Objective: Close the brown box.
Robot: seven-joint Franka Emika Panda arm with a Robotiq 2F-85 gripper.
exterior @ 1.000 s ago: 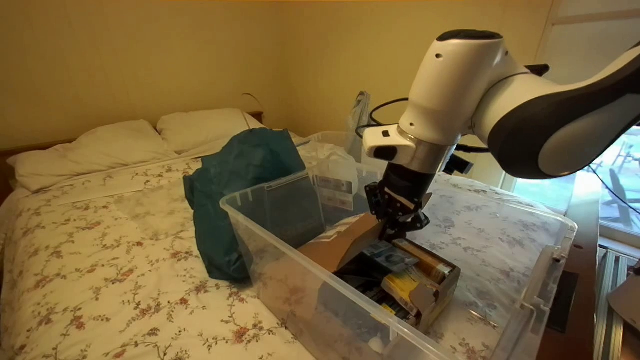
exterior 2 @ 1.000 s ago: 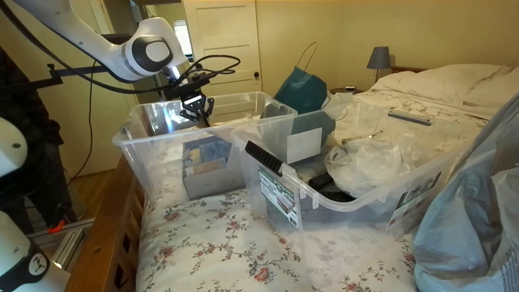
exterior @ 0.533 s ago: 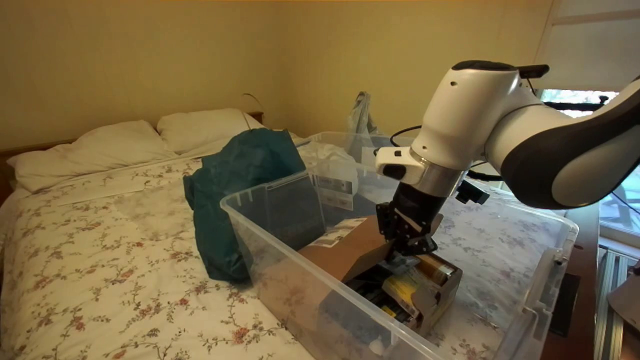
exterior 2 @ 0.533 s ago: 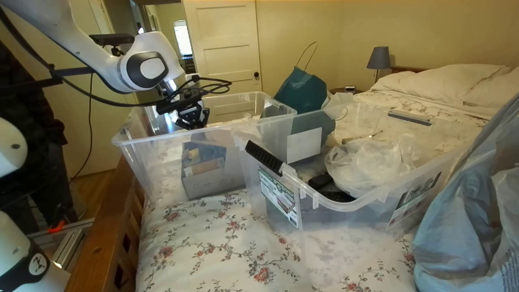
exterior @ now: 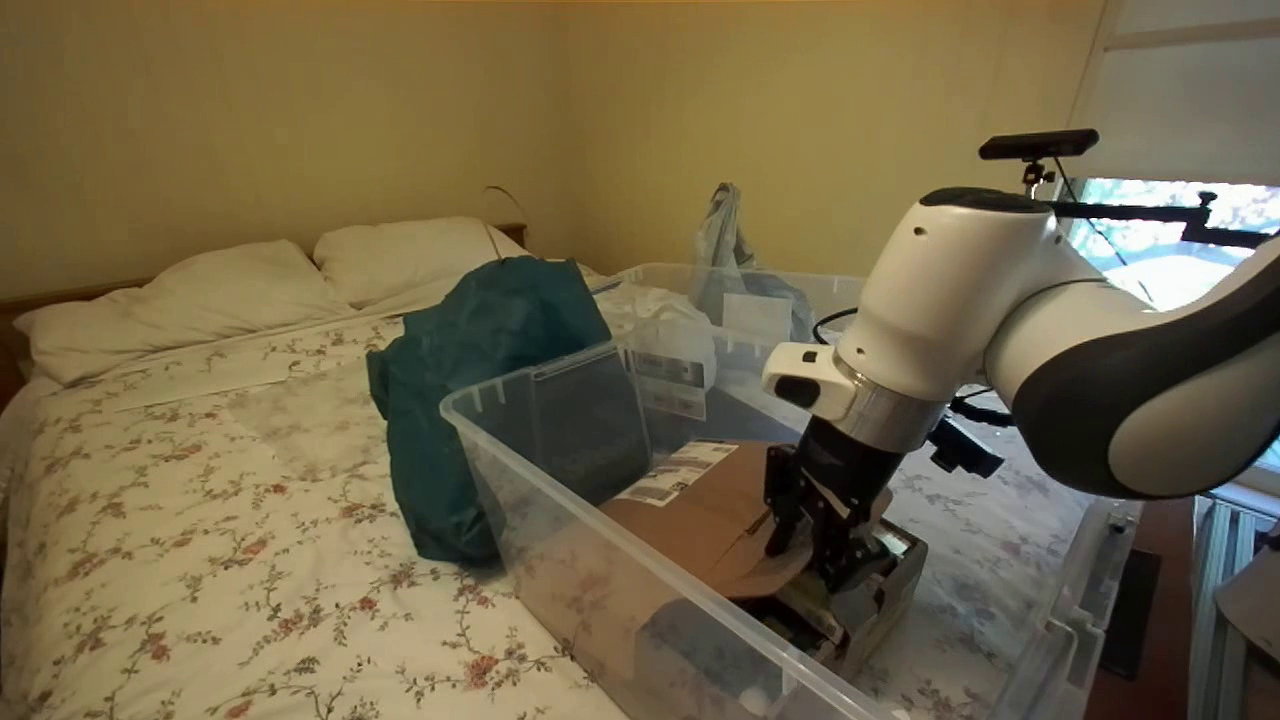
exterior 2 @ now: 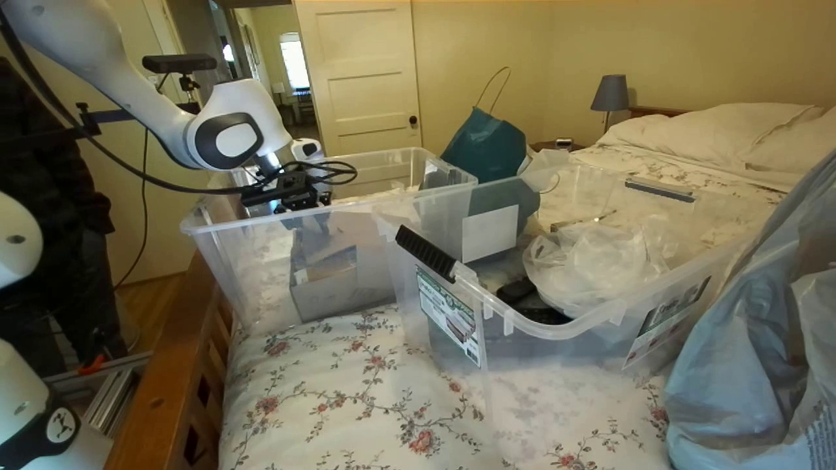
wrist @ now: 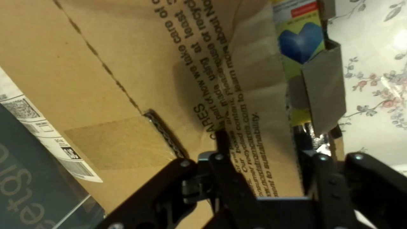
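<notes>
The brown box (exterior: 888, 615) sits inside the clear tub (exterior: 540, 540), and in an exterior view it lies beneath the tool (exterior: 803, 570), with most of it out to the far left. Its lid flap (exterior: 690, 530), a pale label (exterior: 680, 473) toward the far side, reaches in from the far left over most of the opening; a strip along the near right wall lies uncovered.

The coming move turns on the flap's free edge, which slants from near left to far right. The tool is set across this edge rather than along it: in the wrist view one finger (wrist: 222, 144) is over the printed panel (wrist: 260, 82), the other just past the edge, above the strip where a yellow carton (wrist: 300, 44) shows. The fingers stand partly open with a modest gap, and nothing appears clamped between them; whether either touches the cardboard cannot be told. How the box's own long axis runs is also unclear, since the lid hides the far left part.

The lid's opening seems still to come. The next move probably calls for a lift upward and toward the far left, swinging the flap open. The finger beyond the edge could catch the lid.
</notes>
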